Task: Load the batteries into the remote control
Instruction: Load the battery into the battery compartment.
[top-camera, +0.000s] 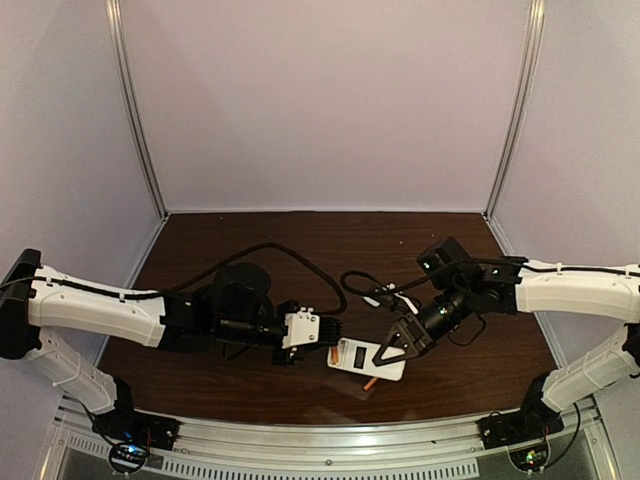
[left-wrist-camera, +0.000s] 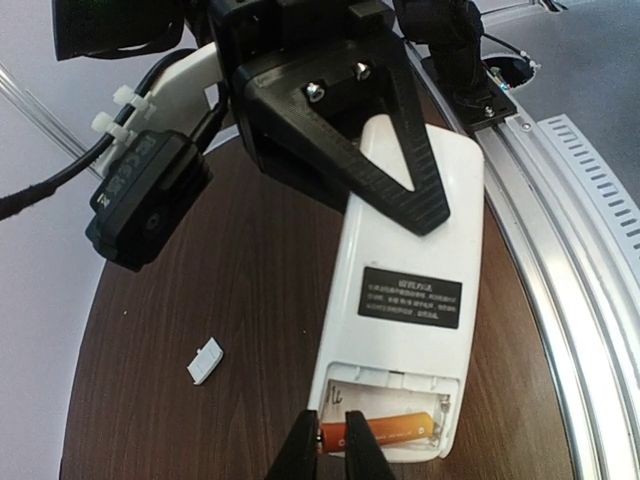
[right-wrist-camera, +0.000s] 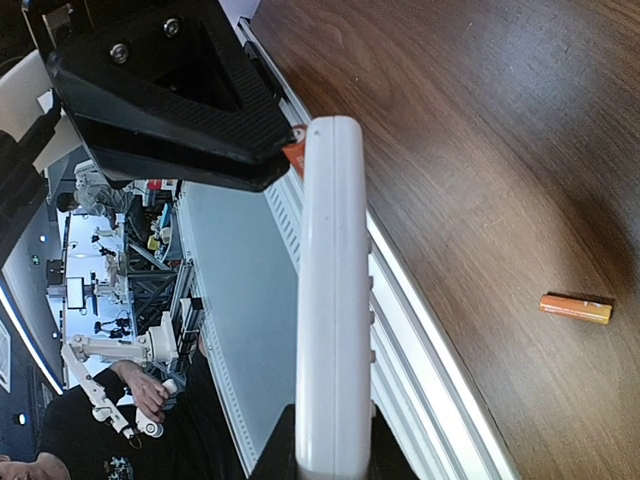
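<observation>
The left gripper (left-wrist-camera: 330, 455) is pressing on one end of a battery (left-wrist-camera: 385, 429), its black fingertips nearly shut over the orange tip at the bottom edge of the left wrist view. That battery lies crosswise in the open compartment at the near end of the remote control (left-wrist-camera: 400, 260), its long axis across the remote's width.

The right gripper (top-camera: 398, 343) is clamped on the remote's far end (one triangular black finger lies flat on the white back, and the right wrist view shows the thin edge squeezed between both fingers). The remote's back with its dark label faces up. Its long axis runs from bottom centre toward the upper right in the left wrist view, compartment end toward the left gripper.

To the right of it runs the metal rail (left-wrist-camera: 590, 250) at the table's near edge. To the left lies open brown table (left-wrist-camera: 200, 300), with a small white cover piece (left-wrist-camera: 205, 360) well apart from the remote. A second battery (right-wrist-camera: 575, 308) lies alone on the wood, at the right of the right wrist view.
</observation>
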